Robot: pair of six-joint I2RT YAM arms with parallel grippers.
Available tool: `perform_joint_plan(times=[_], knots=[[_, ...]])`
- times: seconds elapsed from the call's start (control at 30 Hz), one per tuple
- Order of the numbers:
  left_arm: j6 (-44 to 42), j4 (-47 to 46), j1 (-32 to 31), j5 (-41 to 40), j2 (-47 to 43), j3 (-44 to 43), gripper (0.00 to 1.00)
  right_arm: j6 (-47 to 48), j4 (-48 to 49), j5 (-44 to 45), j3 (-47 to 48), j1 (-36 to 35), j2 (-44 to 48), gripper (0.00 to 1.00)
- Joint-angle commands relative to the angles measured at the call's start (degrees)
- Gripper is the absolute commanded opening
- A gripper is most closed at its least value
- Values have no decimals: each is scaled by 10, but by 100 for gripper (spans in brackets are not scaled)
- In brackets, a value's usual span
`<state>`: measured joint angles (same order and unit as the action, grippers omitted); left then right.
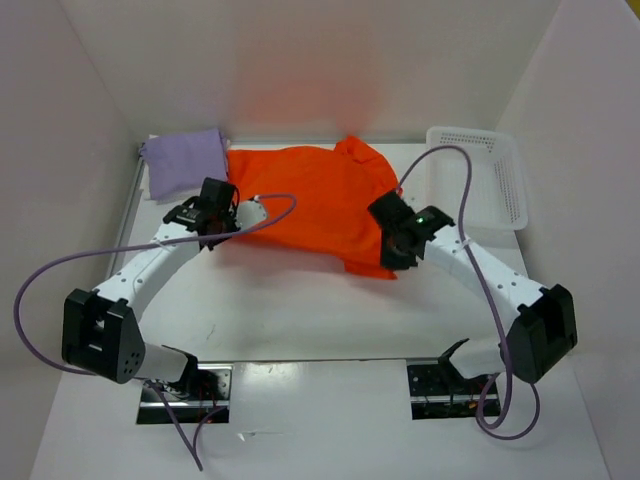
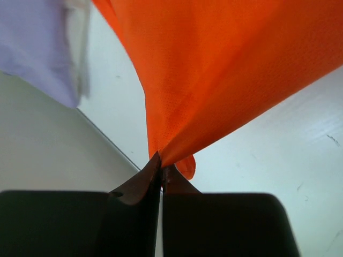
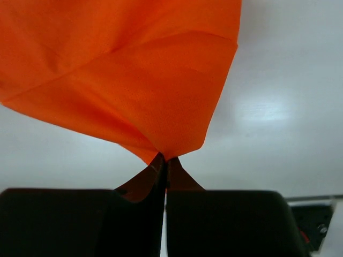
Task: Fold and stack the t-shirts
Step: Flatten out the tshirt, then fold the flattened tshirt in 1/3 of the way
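**Orange t-shirt** (image 1: 310,205): lies spread at the far middle of the table (image 1: 300,320), not yet folded, its near edge pinched at 2 points.
**Left tool** (image 2: 162,170): jaws closed tight on the shirt's left near corner, with the cloth drawn up taut.
**Right tool** (image 3: 165,160): jaws closed tight on the right near corner.
**Lavender t-shirt** (image 1: 185,160): folded, in the far-left corner just beside the orange one.
**White t-shirt**: folded, under the lavender one.
**Status, as judged**: 2 shirts folded, 1 still being spread out flat, its stacking outstanding.

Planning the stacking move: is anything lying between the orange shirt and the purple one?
Nothing visible does. The orange shirt is right beside the purple shirt; the basket sits on the opposite side.
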<state>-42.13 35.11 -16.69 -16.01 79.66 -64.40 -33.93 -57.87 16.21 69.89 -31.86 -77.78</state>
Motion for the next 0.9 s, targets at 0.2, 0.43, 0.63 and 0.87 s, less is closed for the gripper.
perform_joint_plan(times=[0.2,0.43,0.63,0.87], knots=[[-20,26,-3,24,-8,130,6,-71,45,-56,-94,-43,-29,0],[-15,43,-8,42,11,149,8,-54,51,-61,-94,-24,-59,0],[-15,-19,-8,34,89,76,10,-1,95,-65,-59,55,-104,0],[-33,-50,-8,-13,226,-33,10,62,111,-43,52,83,-246,0]])
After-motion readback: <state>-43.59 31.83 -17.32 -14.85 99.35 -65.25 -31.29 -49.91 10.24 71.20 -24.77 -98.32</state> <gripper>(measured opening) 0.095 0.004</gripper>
